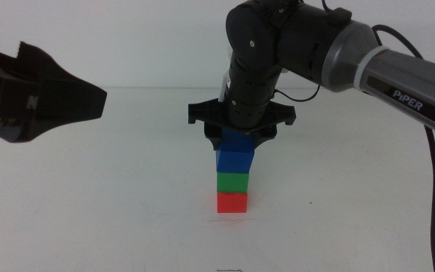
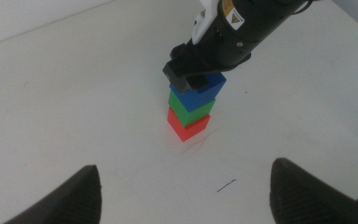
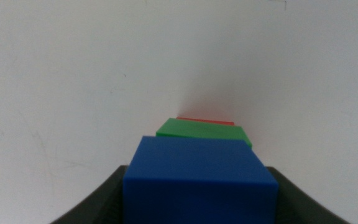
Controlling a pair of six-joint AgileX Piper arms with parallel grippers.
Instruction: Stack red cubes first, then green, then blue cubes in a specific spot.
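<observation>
Blue cube (image 1: pixel 236 153) between right end effector (image 1: pixel 237 137) jaws, atop green (image 1: pixel 232 183).

White table (image 1: pixel 89 211) — red cube (image 1: pixel 232 202) on it.

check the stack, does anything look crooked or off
Slightly. The blue cube, held between the right hand's jaws, sits a little off square on the green cube, leaning toward the arm's side. Green rests squarely on the red cube. The left hand waits open, away from the stack.
</observation>
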